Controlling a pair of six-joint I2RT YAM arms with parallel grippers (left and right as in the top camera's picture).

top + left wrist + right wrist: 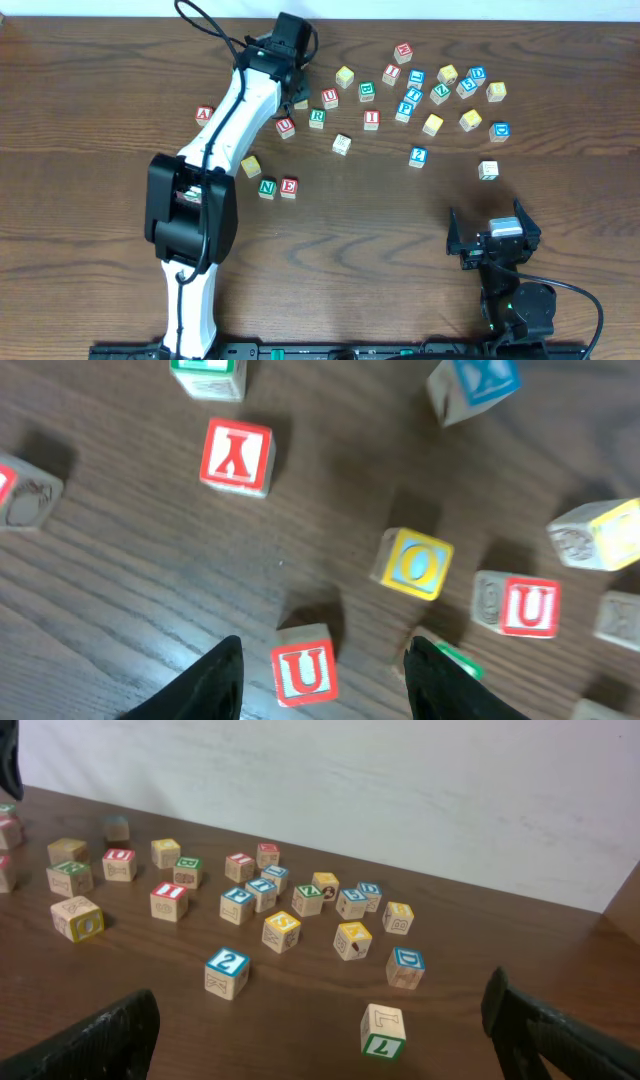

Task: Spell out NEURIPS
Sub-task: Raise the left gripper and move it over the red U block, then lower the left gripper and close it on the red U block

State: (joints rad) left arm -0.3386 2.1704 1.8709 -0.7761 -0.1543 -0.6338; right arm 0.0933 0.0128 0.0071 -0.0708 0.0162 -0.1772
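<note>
— Where is the left hand [322,652]?
— Low over the worktop [150,580], released: its fingers are above the red U [303,672], not around it. The cube sits on the wood.
— Anything crowding it?
— A green-edged cube [455,660] just beside one finger, a yellow O cube [415,563] beyond that, and a second red U cube [530,607] further out.
— And the rest of the word?
— By the left arm [235,110], the green N [267,187] and red E [288,187] sit side by side, with a yellow cube [250,166] just beside them. Further back lie the green R [317,117] and red I [371,119], apart. The blue P [405,108] is at the edge of the crowded pile, and the yellow S [281,930] is inside it.
— The right hand [485,214]?
— Spread wide and empty, well apart from the pile. A green-lettered cube [488,170] is nearest.
</note>
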